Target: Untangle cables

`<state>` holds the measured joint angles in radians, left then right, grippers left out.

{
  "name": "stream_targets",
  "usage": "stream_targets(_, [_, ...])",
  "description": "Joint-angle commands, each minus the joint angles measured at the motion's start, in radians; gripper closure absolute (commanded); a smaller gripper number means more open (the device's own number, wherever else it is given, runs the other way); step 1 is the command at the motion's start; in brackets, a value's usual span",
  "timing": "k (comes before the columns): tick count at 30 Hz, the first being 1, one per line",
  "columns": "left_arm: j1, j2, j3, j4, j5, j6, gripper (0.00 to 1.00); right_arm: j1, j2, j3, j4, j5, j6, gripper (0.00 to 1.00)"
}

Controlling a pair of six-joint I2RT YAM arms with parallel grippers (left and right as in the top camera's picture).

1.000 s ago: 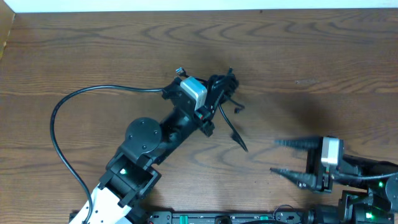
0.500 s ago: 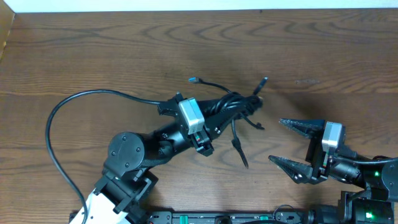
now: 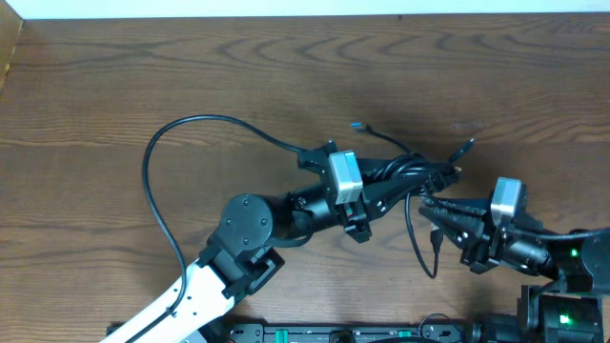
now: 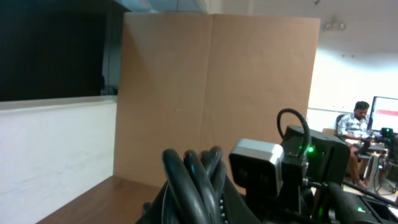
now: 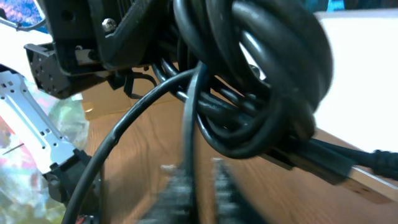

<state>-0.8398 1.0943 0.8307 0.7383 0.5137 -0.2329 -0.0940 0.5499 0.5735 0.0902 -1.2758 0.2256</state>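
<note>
Left jaws: I see the left gripper [image 3: 384,185] clamped together on the cables [image 3: 410,170], holding the bundle above the wood near the middle of the table.
Right jaws: the right gripper [image 3: 434,214] has its fingers brought together, tips right up against the near side of the bundle. My right wrist view is blurred, so I cannot tell whether a strand is pinched between them.
Cables: one bunched knot of black loops. It fills the right wrist view and shows as a stack of coils [image 4: 194,180] at the bottom of the left wrist view.
Loose ends: I count three. A blue-tipped plug [image 3: 357,125] points to the far side, a second plug [image 3: 467,145] points far-right, and one strand [image 3: 416,233] hangs toward me just beside the right fingers.
Arms: two, meeting nose to nose at the bundle.
Arm wire: one thick black loop [image 3: 152,167] arcs left of the left arm.
Open room: bare table [image 3: 143,57] lies wide to the far side and the left.
Edges: white far edge [image 3: 286,8] is well apart from the bundle; the near edge is crowded by both arm bases.
</note>
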Motion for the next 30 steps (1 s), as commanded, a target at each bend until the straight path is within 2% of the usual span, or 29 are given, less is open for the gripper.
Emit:
stream_targets(1, [-0.004,0.003,0.017,0.053,-0.018,-0.051,0.93,0.003,0.024,0.007,-0.002,0.009,-0.007,0.98])
stream_targets(3, [-0.004,0.010,0.017,0.084,-0.018,-0.074,0.92,0.003,0.034,0.007,-0.001,0.009,-0.007,0.92])
stream_targets(6, [-0.004,0.015,0.017,0.097,-0.029,-0.085,0.93,0.005,0.039,0.007,-0.001,0.005,-0.026,0.66])
stream_targets(8, [-0.004,0.020,0.017,0.098,-0.032,-0.088,0.93,0.004,0.039,0.007,-0.001,0.005,-0.027,0.58])
stream_targets(11, [-0.004,0.025,0.017,0.098,-0.040,-0.106,0.93,0.005,0.039,0.007,-0.002,0.001,-0.033,0.53])
stream_targets(12, [-0.004,0.028,0.017,0.100,-0.046,-0.120,0.93,0.005,0.039,0.007,-0.001,0.002,-0.033,0.55])
stream_targets(15, [-0.004,0.031,0.017,0.103,-0.059,-0.143,0.93,0.004,0.039,0.007,-0.002,0.002,-0.040,0.96])
stream_targets(16, [-0.004,0.032,0.017,0.106,-0.059,-0.144,0.92,0.005,0.039,0.007,-0.002,0.001,-0.040,0.99])
stream_targets(22, [-0.003,0.032,0.017,0.107,-0.082,-0.143,0.92,0.004,0.039,0.007,0.006,-0.014,-0.041,0.99])
stream_targets(30, [0.062,0.032,0.017,-0.061,-0.200,-0.075,0.92,0.004,0.038,0.007,0.167,-0.138,0.010,0.99])
